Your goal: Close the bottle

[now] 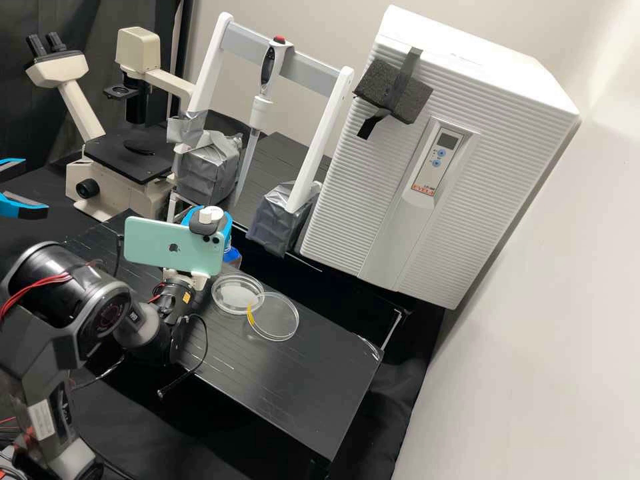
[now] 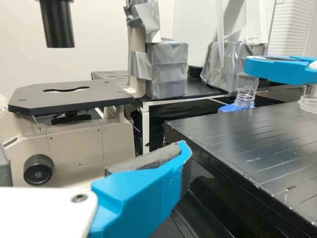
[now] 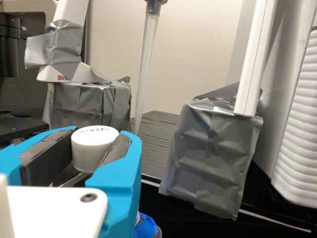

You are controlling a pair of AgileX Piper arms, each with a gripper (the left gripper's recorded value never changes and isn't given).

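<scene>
Cap [image 3: 94, 143] sits clamped in the right tool [image 3: 85, 148], just above the bottle [image 2: 245, 95].

White cap [image 3: 94, 146] abv open bottle [image 2: 245, 92]

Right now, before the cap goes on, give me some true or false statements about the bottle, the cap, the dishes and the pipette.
1. The right gripper holds the white cap. True.
2. The bottle is already capped. False: its threaded neck is open, and the cap is held above it.
3. Two petri dishes lie on the black bench. True.
4. The pipette lies flat on the bench. False: it hangs upright from the white stand.
5. The left gripper grips a petri dish. False: it is open and empty, beside the microscope.
</scene>
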